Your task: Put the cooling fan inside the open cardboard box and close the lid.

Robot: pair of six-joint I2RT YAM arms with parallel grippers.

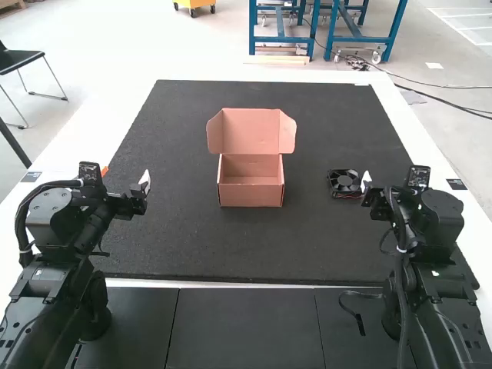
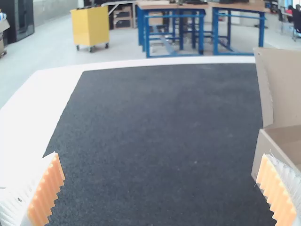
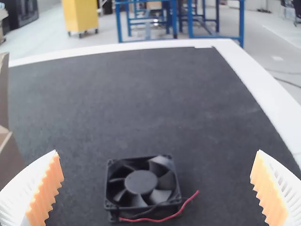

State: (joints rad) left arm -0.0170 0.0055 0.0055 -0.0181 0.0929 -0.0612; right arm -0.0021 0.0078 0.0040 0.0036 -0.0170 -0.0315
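Note:
An open cardboard box (image 1: 251,180) stands in the middle of the black mat (image 1: 184,238), its lid (image 1: 250,131) raised at the back. A small black cooling fan (image 1: 344,183) with red and black wires lies flat on the mat to the right of the box; it also lies just ahead of my right gripper (image 3: 153,197) as the fan (image 3: 142,186). My right gripper (image 1: 367,184) is open, just right of the fan, holding nothing. My left gripper (image 1: 144,184) is open near the mat's left edge, well left of the box (image 2: 277,122).
The white table (image 1: 108,115) borders the mat on all sides. A white label (image 1: 361,83) lies at the mat's far right corner. Open mat lies between my left gripper and the box.

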